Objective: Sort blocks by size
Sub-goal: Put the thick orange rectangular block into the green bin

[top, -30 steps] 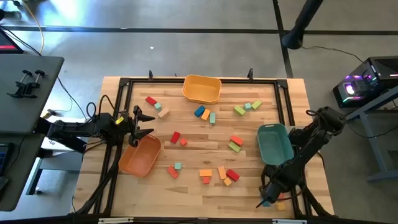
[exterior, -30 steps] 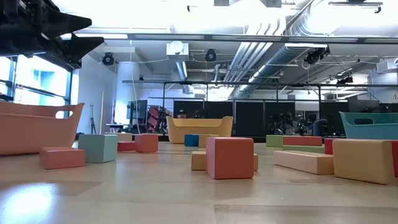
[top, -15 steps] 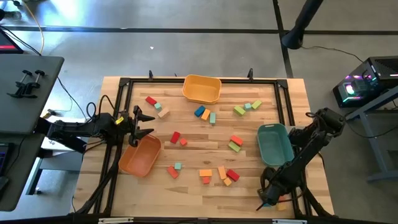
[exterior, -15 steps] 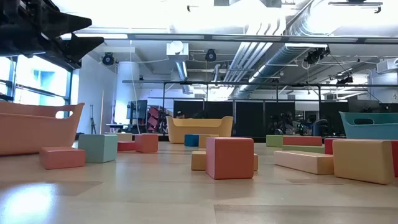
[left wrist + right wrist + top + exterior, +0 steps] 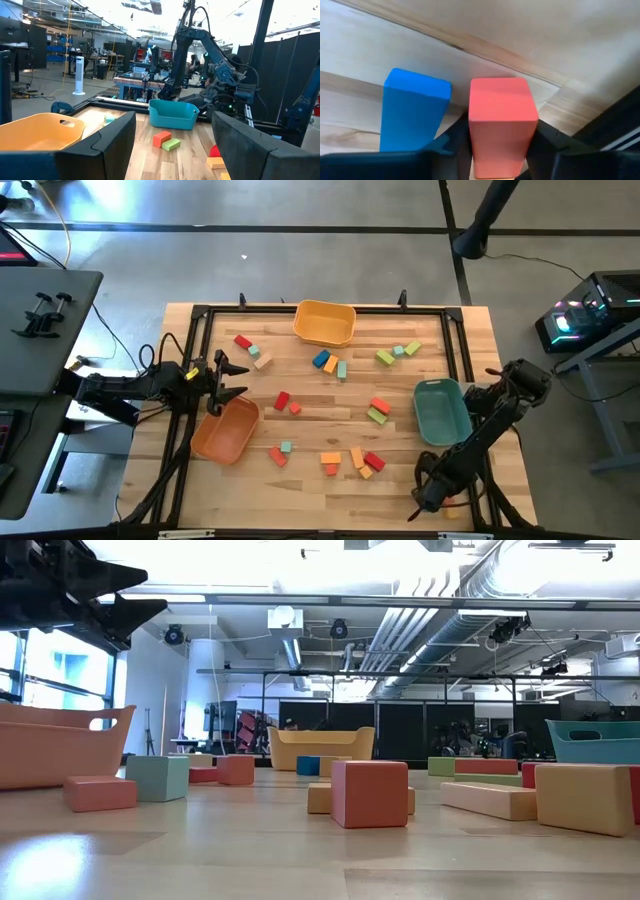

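My right gripper (image 5: 428,502) is down at the table's near right corner, shut on a red block (image 5: 502,120). A blue block (image 5: 412,110) stands right beside the red one. In the high view the gripper hides the blue block and part of the red one. My left gripper (image 5: 228,378) waits open at the table's left edge, above the orange bin (image 5: 226,430); its fingers (image 5: 107,145) stand wide apart with nothing between them. Several more blocks (image 5: 350,458) lie scattered over the middle of the table. My right gripper pinches the red block by two opposite sides (image 5: 475,142) between its two fingers. The fingers slant down from above. The block sits upright at the tabletop, close against the blue block.
A teal bin (image 5: 441,410) stands just beyond my right gripper and a yellow-orange bin (image 5: 325,322) at the far middle. A black frame rail (image 5: 615,135) runs close by the red block along the table's edge. Block clusters lie at the far left (image 5: 250,350) and far right (image 5: 397,353).
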{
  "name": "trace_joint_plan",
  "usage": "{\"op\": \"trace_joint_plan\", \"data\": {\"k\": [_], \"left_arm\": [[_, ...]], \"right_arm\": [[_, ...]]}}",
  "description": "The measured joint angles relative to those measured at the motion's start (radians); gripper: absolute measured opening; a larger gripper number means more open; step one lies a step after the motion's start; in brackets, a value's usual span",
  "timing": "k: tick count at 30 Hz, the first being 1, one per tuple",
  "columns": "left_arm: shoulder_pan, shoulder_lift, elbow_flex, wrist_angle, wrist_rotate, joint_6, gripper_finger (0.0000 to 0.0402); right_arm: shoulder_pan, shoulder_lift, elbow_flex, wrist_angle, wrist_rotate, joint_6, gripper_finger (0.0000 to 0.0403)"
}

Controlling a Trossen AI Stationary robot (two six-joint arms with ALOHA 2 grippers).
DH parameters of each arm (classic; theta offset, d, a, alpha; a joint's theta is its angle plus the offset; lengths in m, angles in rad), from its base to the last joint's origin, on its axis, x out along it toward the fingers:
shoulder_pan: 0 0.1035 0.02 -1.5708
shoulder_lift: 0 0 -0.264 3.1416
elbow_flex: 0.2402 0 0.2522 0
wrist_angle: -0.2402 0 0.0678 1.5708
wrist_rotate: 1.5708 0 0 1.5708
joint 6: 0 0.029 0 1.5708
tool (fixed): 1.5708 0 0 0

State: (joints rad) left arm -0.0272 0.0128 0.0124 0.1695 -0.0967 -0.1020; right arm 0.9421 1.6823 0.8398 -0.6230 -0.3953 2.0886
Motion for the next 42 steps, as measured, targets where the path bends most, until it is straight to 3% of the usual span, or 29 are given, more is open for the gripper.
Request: {"op": "trace_joint_plan", "data": {"k": [5,13,18,22,30,36,42], "left_arm": [[0.000,0.000,0.000,0.000,0.000,0.000,0.0250],[0.000,0.000,0.000,0.009,0.000,0.000,0.0250],[0.000,0.000,0.000,0.009,0.000,0.000,0.0250],[0.000,0.000,0.000,0.008,0.000,0.000,0.0250],[0.000,0.000,0.000,0.007,0.000,0.000,0.0250],[0.000,0.000,0.000,0.007,0.000,-0.026,0.0250],[0.000,0.000,0.000,0.007,0.000,-0.026,0.0250]], "right_arm": [[0.001,-0.028,-0.003,-0.028,0.012,0.006,0.0129],[-0.034,-0.098,0.158,-0.372,0.154,-0.051,0.0129],[-0.114,-0.108,0.327,-0.658,0.300,-0.199,0.0129],[-0.240,-0.108,0.375,-0.800,0.340,-0.411,0.0129],[-0.546,-0.148,0.176,-0.792,0.364,-0.822,0.0132],[-0.681,-0.183,-0.022,-0.649,0.290,-0.947,0.0134],[-0.720,-0.184,-0.080,-0.626,0.262,-0.995,0.0151]]}}
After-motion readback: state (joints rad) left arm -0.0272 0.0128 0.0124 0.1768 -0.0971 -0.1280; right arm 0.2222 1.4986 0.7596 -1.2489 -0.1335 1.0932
